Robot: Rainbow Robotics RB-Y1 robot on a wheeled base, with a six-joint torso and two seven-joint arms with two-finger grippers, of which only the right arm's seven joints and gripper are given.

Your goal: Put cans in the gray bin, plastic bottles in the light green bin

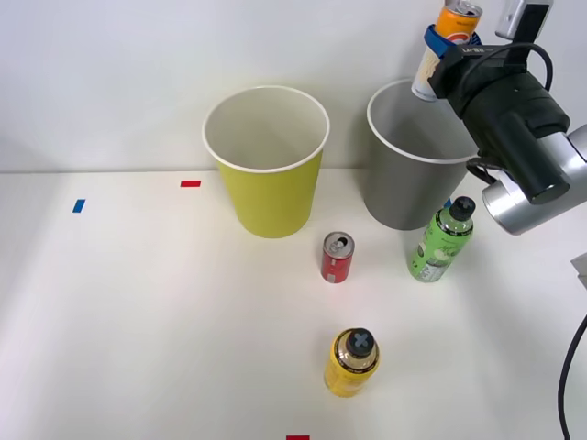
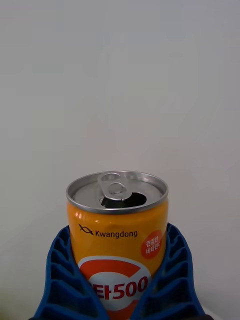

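1. Blue tape mark (image 1: 79,205) near the table's (image 1: 138,330) left edge; red tape mark (image 1: 190,183) right of it, by the far edge. A second red mark (image 1: 297,437) is cut off at the near edge.
2. Light green bin (image 1: 267,165) upright near the far edge, left of centre; pale inside, nothing visible in it.
3. Red can (image 1: 337,257) upright in front of the gap between the two bins, tab opening visible in its top.
4. Yellow bottle (image 1: 352,362) near the near edge, dark cap facing the camera; body visible below the cap.
5. Gray bin (image 1: 404,170) right of the green one; its right rim is hidden behind the arm.
6. Green bottle (image 1: 442,240) stands just in front of the gray bin, leaning slightly; touching or not, cannot tell.
7. Right gripper (image 1: 438,57) holds the orange can (image 2: 117,235) above the gray bin's far right rim, tilted. Wrist view: blue ribbed fingers (image 2: 62,280) pinch the can from both sides; lower label cut off.
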